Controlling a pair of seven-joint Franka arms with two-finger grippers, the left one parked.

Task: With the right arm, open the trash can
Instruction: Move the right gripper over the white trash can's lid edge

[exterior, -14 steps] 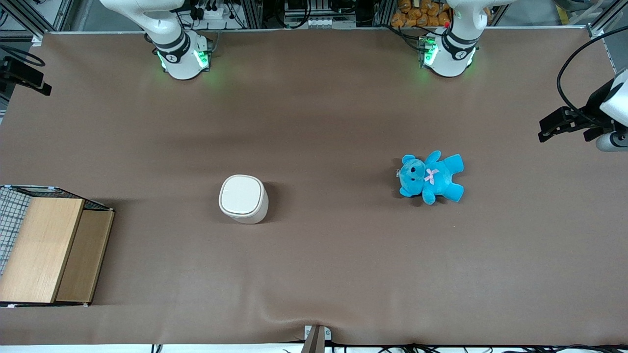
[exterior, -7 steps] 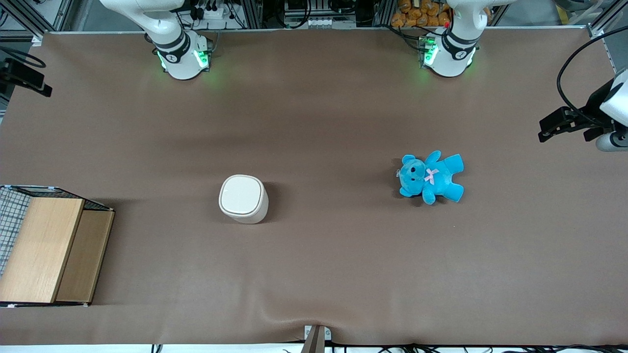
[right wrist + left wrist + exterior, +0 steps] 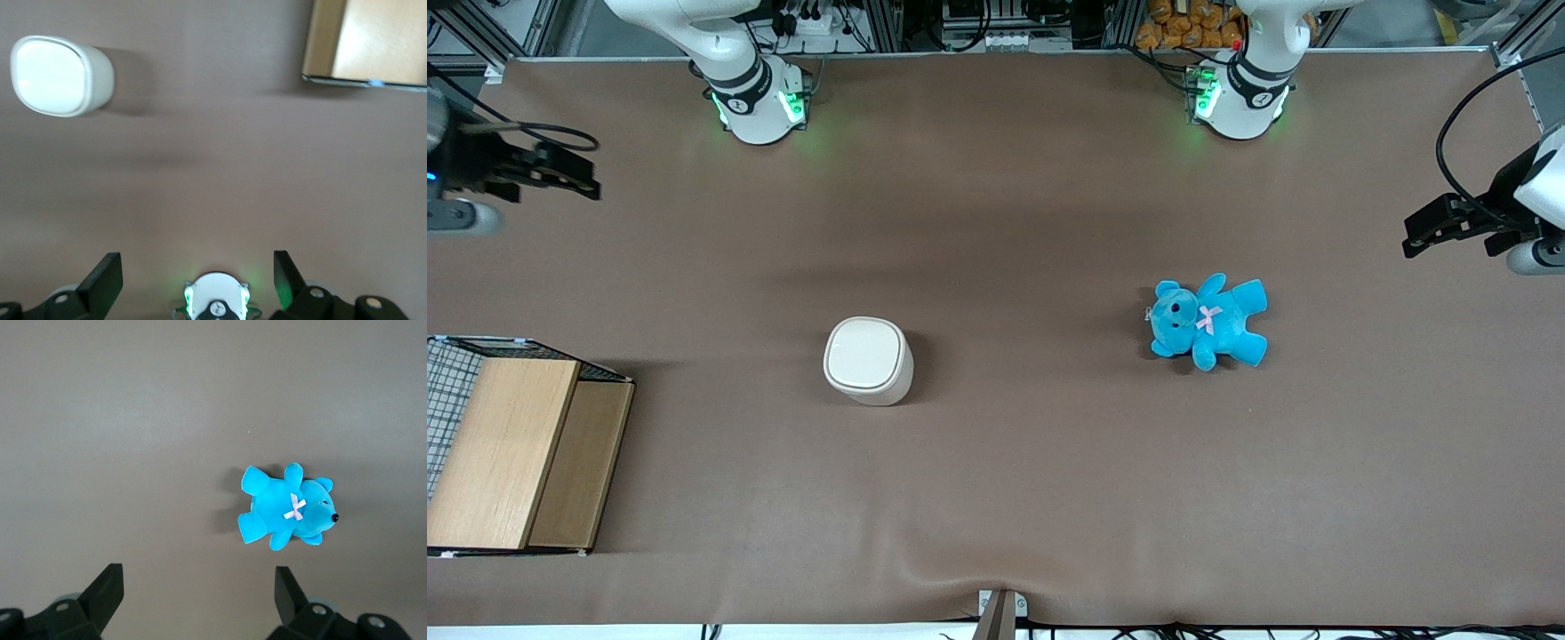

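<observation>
Since the earlier frames we see the hand [image 3: 574, 173] swing in from the upper left edge of the front frame, now well over the table [image 3: 996, 462] and high above it; nothing else has shifted. Its two fingers [image 3: 103, 277] stand wide apart, gripping nothing.

We find the bin [image 3: 868, 361] left of centre in the front frame, upright, with its lid [image 3: 863, 355] flat, closed and facing straight up. Its top is a rounded square, so we make out no clear long axis, and we cannot tell where the hinge sits. With the lid down, what is inside stays hidden from us. It stands well apart from the hand and nearer the front camera.

At the lower left edge of the frame the wooden box [image 3: 511, 449] is cut off, its wire mesh [image 3: 447, 391] only partly showing; its top is closed over, so we cannot see into it. Right of centre a blue teddy [image 3: 1208, 321] lies flat, well apart from the bin, toward the parked arm's end.
</observation>
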